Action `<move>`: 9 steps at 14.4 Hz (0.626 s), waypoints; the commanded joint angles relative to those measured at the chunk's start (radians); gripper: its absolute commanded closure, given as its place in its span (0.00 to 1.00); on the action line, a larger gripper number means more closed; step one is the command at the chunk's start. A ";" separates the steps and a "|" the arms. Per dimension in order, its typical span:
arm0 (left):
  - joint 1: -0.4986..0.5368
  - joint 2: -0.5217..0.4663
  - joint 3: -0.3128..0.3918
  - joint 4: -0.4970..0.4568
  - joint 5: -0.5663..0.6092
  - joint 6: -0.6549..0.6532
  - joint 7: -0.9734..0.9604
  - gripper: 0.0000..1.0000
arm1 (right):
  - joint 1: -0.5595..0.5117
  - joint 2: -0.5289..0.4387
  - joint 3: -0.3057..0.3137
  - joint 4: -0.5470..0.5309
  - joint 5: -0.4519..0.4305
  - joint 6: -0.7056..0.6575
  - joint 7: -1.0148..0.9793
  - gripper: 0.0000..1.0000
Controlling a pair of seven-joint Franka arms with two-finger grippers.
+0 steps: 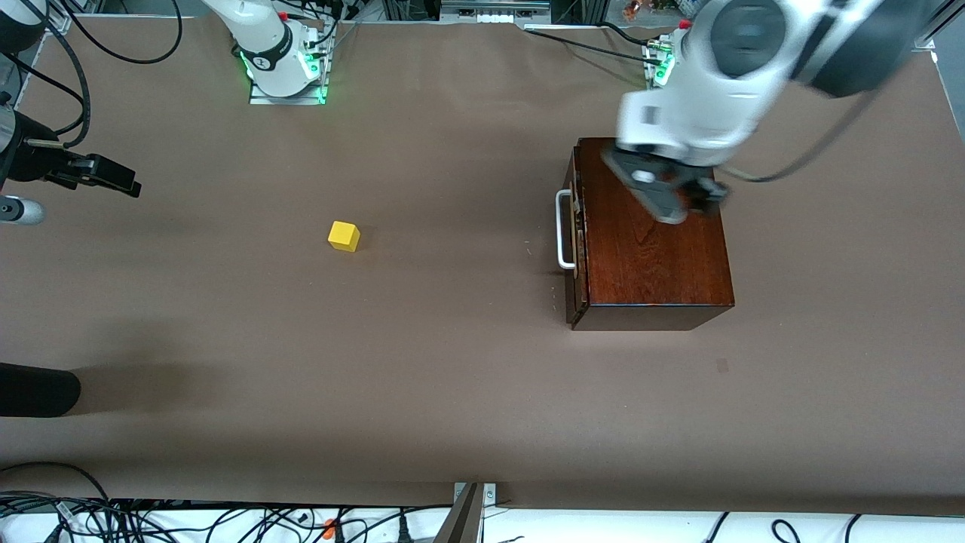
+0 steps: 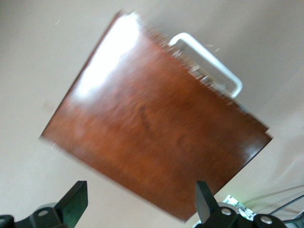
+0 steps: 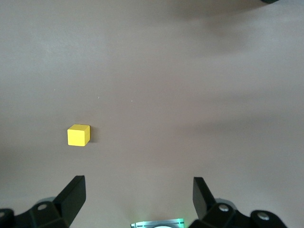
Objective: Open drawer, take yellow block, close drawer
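Observation:
The dark reddish-brown wooden box (image 1: 656, 256) stands toward the left arm's end of the table. Its drawer (image 1: 577, 241) is pushed in, with the white bar handle (image 1: 564, 230) facing the table's middle. My left gripper (image 1: 671, 197) hangs over the box's top, open and empty. The left wrist view shows the box top (image 2: 156, 128) and the handle (image 2: 209, 64) beneath the left gripper (image 2: 141, 202). The yellow block (image 1: 344, 236) lies on the bare table toward the right arm's end. My right gripper (image 1: 113, 179) waits open at that end, with the block (image 3: 78, 135) ahead of the right gripper (image 3: 137, 194).
The brown table cover (image 1: 452, 362) stretches between block and box. A dark rounded object (image 1: 38, 388) pokes in at the table's edge, nearer the camera than the right gripper. Cables (image 1: 151, 520) lie along the front edge. The right arm's base (image 1: 283, 68) stands at the back.

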 commanded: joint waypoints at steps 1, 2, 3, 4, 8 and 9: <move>0.093 0.009 -0.010 0.088 -0.020 -0.081 -0.019 0.00 | -0.020 0.010 0.017 0.024 0.002 -0.005 -0.015 0.00; 0.093 -0.020 0.031 0.087 -0.021 -0.075 -0.027 0.00 | -0.020 0.010 0.017 0.024 0.002 -0.005 -0.015 0.00; 0.076 -0.034 0.096 0.081 -0.042 -0.060 -0.038 0.00 | -0.020 0.010 0.017 0.024 0.002 -0.005 -0.015 0.00; 0.023 -0.058 0.196 0.058 -0.088 -0.039 -0.056 0.00 | -0.020 0.010 0.017 0.024 0.002 -0.006 -0.015 0.00; -0.017 -0.235 0.350 -0.186 -0.122 0.211 -0.273 0.00 | -0.020 0.012 0.017 0.024 0.002 -0.005 -0.013 0.00; -0.017 -0.264 0.361 -0.212 -0.122 0.221 -0.335 0.00 | -0.020 0.012 0.017 0.024 0.002 -0.005 -0.013 0.00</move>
